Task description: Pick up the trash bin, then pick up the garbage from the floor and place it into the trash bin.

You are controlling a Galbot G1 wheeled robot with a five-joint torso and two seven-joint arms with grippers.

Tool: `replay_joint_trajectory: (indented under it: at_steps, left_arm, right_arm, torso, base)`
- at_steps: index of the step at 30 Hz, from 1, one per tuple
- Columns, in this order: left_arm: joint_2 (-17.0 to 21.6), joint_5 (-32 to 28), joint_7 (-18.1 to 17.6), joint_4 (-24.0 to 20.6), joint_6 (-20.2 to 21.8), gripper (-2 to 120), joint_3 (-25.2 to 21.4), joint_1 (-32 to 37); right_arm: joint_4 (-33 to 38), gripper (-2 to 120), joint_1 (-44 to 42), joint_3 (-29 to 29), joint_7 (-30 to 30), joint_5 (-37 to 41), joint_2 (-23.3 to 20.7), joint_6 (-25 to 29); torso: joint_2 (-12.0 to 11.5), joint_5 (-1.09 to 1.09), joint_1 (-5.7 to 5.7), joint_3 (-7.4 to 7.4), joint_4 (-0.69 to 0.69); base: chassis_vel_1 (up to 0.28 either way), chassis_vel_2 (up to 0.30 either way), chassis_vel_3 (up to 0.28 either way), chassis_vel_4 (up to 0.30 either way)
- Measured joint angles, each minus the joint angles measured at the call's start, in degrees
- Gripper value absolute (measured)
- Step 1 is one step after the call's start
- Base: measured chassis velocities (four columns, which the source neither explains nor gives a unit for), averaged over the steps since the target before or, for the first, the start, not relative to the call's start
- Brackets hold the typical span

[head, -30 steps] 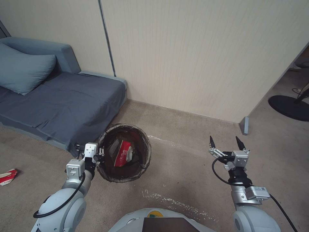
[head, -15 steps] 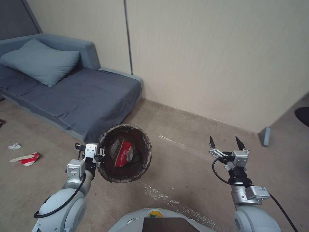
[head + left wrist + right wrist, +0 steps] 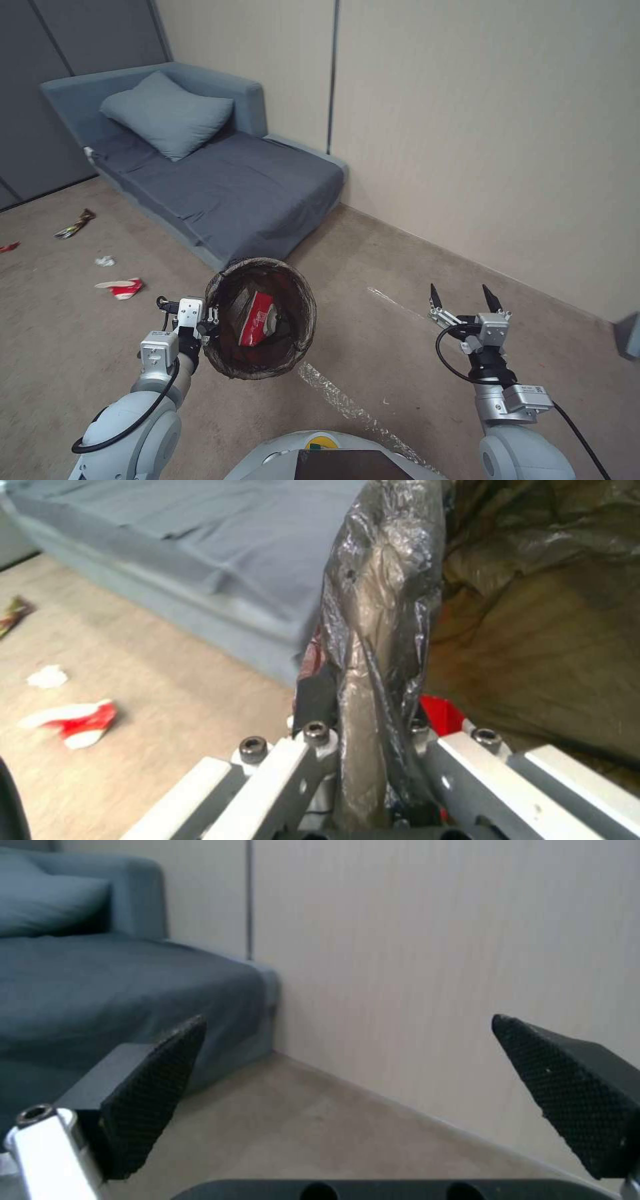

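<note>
My left gripper (image 3: 212, 315) is clamped on the rim of the trash bin (image 3: 260, 319), pinching the dark bag liner (image 3: 380, 630) against the plastic, and the bin hangs off the floor in front of me with a red-and-white packet (image 3: 257, 319) lying inside. My right gripper (image 3: 465, 300) is held out over the bare carpet near the wall, fingers spread wide and empty. So the bin is in hand, and I judge this to be the step of finding more garbage. A red-and-white wrapper (image 3: 121, 288) lies on the carpet off the sofa's (image 3: 220, 180) front edge, with a white scrap (image 3: 105, 261) and another wrapper (image 3: 75, 223) farther out. Next I need my free gripper brought close above one of those.
</note>
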Motion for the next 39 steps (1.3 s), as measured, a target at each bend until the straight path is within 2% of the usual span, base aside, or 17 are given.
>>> replay_joint_trajectory:
  at_steps: [39]
  left_arm:
    - [0.3, -0.2, 0.2, 0.3, -0.2, 3, -0.1, -0.1]
  right_arm:
    - [-0.6, 100, 2.1, -2.4, 2.0, -0.6, -0.2, -3.2]
  torso:
    - [0.0, 0.0, 0.0, 0.0, 0.0]
  base:
    - [0.106, 0.104, 0.106, 0.102]
